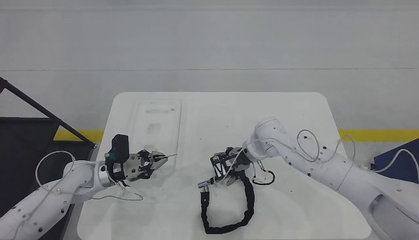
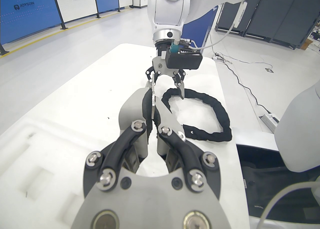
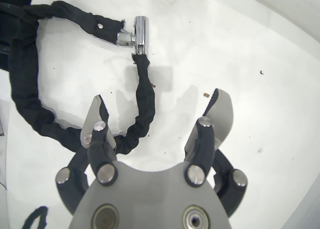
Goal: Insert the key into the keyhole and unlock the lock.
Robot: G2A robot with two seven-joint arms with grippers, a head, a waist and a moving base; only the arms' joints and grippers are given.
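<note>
A black fabric-covered chain lock [image 1: 229, 215] lies looped on the white table [image 1: 294, 119]. Its chrome lock cylinder [image 3: 141, 34] joins the two chain ends and rests on the table in front of the right gripper. My right gripper [image 3: 157, 102] hovers open just above the chain [image 3: 145, 94], one end of which runs beneath the gap between its fingers. My left gripper [image 2: 153, 98] is shut on a thin metal key [image 2: 152, 89], whose blade sticks out past the fingertips toward the right gripper [image 2: 167, 88]. In the top view the key [image 1: 169, 156] sits well left of the cylinder [image 1: 204, 185].
A white foam tray [image 1: 157, 119] with recesses lies at the table's back left, close to the left arm. A small black cord loop [image 1: 265, 178] rests by the right arm. The table's front edge is near the chain's loop.
</note>
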